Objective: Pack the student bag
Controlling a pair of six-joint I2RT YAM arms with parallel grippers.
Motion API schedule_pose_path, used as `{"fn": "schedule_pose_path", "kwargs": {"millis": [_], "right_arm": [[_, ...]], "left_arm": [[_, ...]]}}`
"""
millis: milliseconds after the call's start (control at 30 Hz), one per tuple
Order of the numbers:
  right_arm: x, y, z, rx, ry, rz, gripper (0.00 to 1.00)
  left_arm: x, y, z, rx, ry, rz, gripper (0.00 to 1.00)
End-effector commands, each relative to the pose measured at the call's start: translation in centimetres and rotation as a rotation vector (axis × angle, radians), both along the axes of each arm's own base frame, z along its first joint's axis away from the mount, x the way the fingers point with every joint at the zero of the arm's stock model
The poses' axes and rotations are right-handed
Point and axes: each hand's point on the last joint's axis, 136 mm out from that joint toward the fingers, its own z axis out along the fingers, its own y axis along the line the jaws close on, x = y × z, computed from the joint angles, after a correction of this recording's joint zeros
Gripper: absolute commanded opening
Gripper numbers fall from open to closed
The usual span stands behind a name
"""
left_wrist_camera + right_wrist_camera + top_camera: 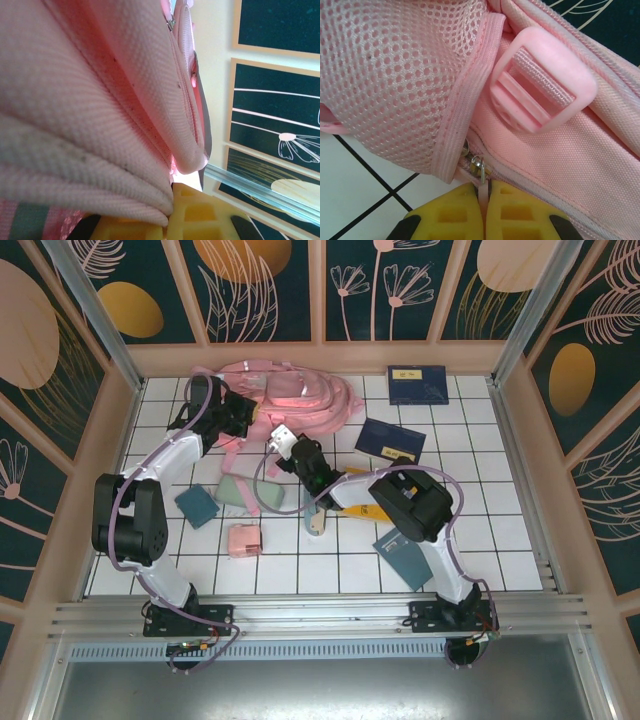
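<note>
The student bag (pixel 300 390) lies slumped at the far middle of the white-tiled desk (pixel 480 530), close to the back wall, with its straps spilling to the near left. Both arms reach in to its near-left side.

The right claw (pixel 484 202) is clenched: its yellow fingers (pixel 450 217) meet on a thin pink zip pull (pixel 483 192) that hangs from a small metal slider (pixel 477 165). Just above the slider run the bound edge of a mesh pocket (pixel 395 75) on the left and a pink plastic buckle (pixel 540 85) threaded with webbing on the right.

The left claw (pixel 170 212) sits at the bag's left edge. Its yellow fingers (pixel 205 217) stand close together, and a thick fold of the pink fabric comes down right to where they meet, so it looks clamped on the bag.

Other things lie around the bag on the desk. A dark blue book (pixel 417 384) lies at the far right and a second dark blue book with a yellow label (pixel 390 440) lies nearer the middle. A teal notebook (pixel 403 558) lies near right, partly under the right arm. On the near left are a pale green pouch (pixel 250 495), a small teal pad (pixel 197 506) and a small pink box (pixel 243 540)
</note>
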Motion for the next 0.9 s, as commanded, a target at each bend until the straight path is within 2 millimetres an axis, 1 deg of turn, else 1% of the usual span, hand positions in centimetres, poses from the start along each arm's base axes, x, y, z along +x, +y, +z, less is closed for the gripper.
{"fn": "schedule_pose_path", "kwargs": {"millis": [0, 133, 200, 367, 500, 600, 733, 867], "right_arm": [[0.9, -2.8, 0.2, 0.037, 0.089, -0.041, 0.0], [0.5, -2.3, -0.4, 0.076, 0.207, 0.039, 0.0], [0.2, -1.9, -0.8, 0.112, 0.305, 0.096, 0.0], [-0.6, -1.0, -0.4, 0.225, 0.502, 0.225, 0.0], [-1.5, 0.0, 0.3, 0.253, 0.586, 0.304, 0.0], [-1.3, 0.0, -0.1, 0.251, 0.628, 0.286, 0.0], [-0.7, -1.0, -1.3, 0.224, 0.682, 0.223, 0.0], [-1.5, -1.2, -2.2, 0.216, 0.747, 0.23, 0.0]], "left_arm": [[0.9, 1.2, 2.2, 0.022, -0.09, 0.021, 0.0], [0.9, 1.4, 2.1, 0.07, -0.102, 0.005, 0.0], [0.9, 1.6, 2.2, 0.098, -0.112, -0.003, 0.0], [0.8, 1.7, 1.8, 0.137, -0.117, -0.015, 0.0], [0.8, 1.7, 1.3, 0.144, -0.114, -0.028, 0.0], [0.8, 1.6, 1.3, 0.156, -0.121, -0.039, 0.0], [0.7, 1.9, 1.2, 0.191, -0.123, -0.041, 0.0], [0.6, 2.1, 0.9, 0.206, -0.115, -0.039, 0.0]]}}
